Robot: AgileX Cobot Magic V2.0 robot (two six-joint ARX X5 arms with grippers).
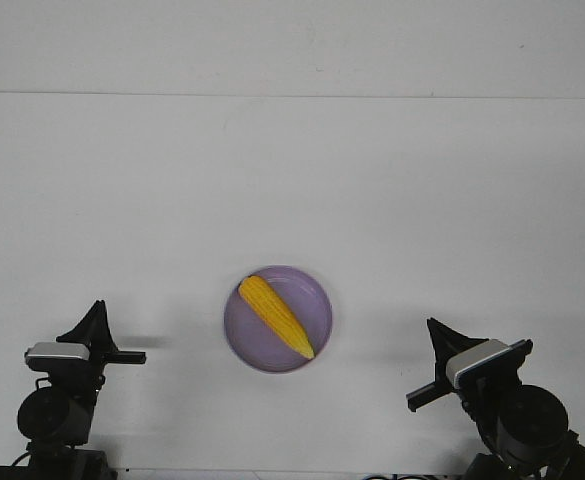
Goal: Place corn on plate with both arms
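The yellow-orange corn (275,315) lies diagonally on the round lavender plate (310,290) at the table's front middle, thick end to the back left and tapered tip to the front right. My left gripper (98,308) is at the front left, well apart from the plate, its fingers together in one point and holding nothing. My right gripper (433,327) is at the front right, also apart from the plate, with its fingers together and empty.
The white table (292,180) stretches back to a far edge line near the top of the view. Nothing else stands on it.
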